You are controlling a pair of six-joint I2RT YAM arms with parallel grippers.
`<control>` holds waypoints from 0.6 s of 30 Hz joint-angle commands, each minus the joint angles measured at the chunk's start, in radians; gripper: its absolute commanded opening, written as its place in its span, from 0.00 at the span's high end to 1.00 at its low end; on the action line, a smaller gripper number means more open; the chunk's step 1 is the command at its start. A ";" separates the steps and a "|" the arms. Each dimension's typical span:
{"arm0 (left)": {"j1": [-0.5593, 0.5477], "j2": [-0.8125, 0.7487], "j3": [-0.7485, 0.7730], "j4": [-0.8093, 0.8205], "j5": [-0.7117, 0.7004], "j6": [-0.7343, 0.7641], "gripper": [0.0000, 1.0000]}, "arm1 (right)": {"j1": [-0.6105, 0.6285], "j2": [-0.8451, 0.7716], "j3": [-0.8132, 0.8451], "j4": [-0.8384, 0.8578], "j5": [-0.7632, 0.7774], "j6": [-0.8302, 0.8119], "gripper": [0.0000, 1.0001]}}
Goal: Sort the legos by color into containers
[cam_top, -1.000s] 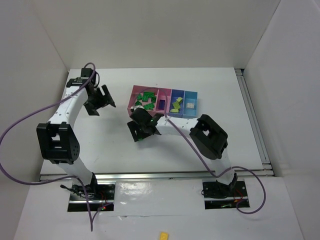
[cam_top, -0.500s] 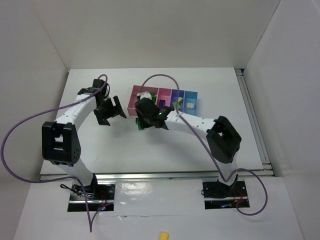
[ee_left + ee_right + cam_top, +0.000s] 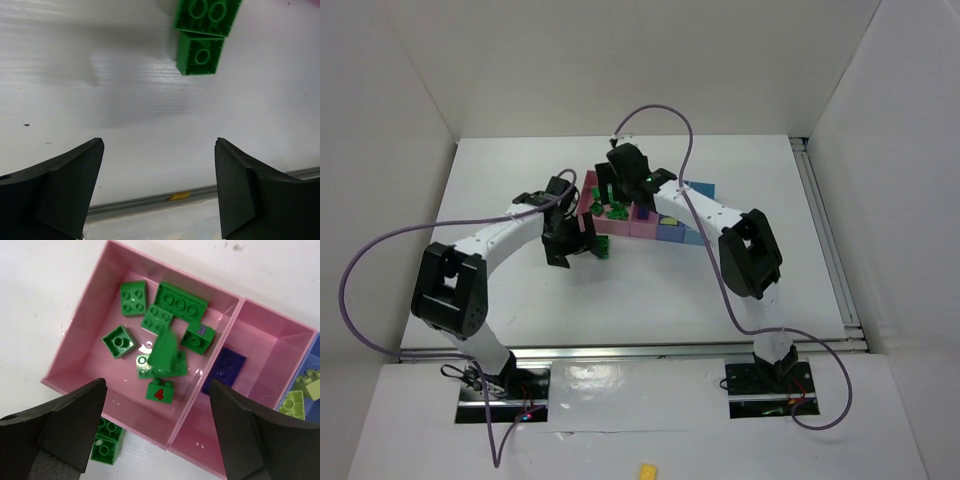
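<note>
Legos (image 3: 132,297) first: green ones heaped in the big pink bay of the tray (image 3: 65,357), straight under the right gripper (image 3: 155,440). Jaws wide apart there, nothing between them; released, by the look of it, above the green pile so as to drop like with like. One green brick in mid-air, falling toward the heap, not yet settled. Next bay over, pink too: a lone purple brick (image 3: 225,370), kept apart for its colour. Beyond that, in the blue bay, pale yellow-green pieces (image 3: 300,395).

Outside the tray, just beside its outer wall on the bench (image 3: 770,290): two green bricks (image 3: 205,37), touching each other, not yet sorted. Hence the left gripper (image 3: 157,190) low over that patch of bench, jaws spread wide and empty, bricks ahead of the fingertips rather than between them. Likely lined up for a pick; needs to move forward before closing. Task nearly done, judging by so few pieces left outside.
</note>
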 commanded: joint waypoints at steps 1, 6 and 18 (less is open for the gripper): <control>-0.061 0.046 0.061 0.022 -0.078 -0.042 0.08 | -0.015 -0.064 0.022 0.027 -0.012 -0.018 0.08; -0.108 0.175 0.133 0.031 -0.126 -0.068 0.17 | -0.075 -0.242 -0.161 0.040 0.007 0.030 0.08; -0.147 0.327 0.287 0.019 -0.213 -0.077 0.41 | -0.115 -0.498 -0.464 0.000 0.016 0.065 0.09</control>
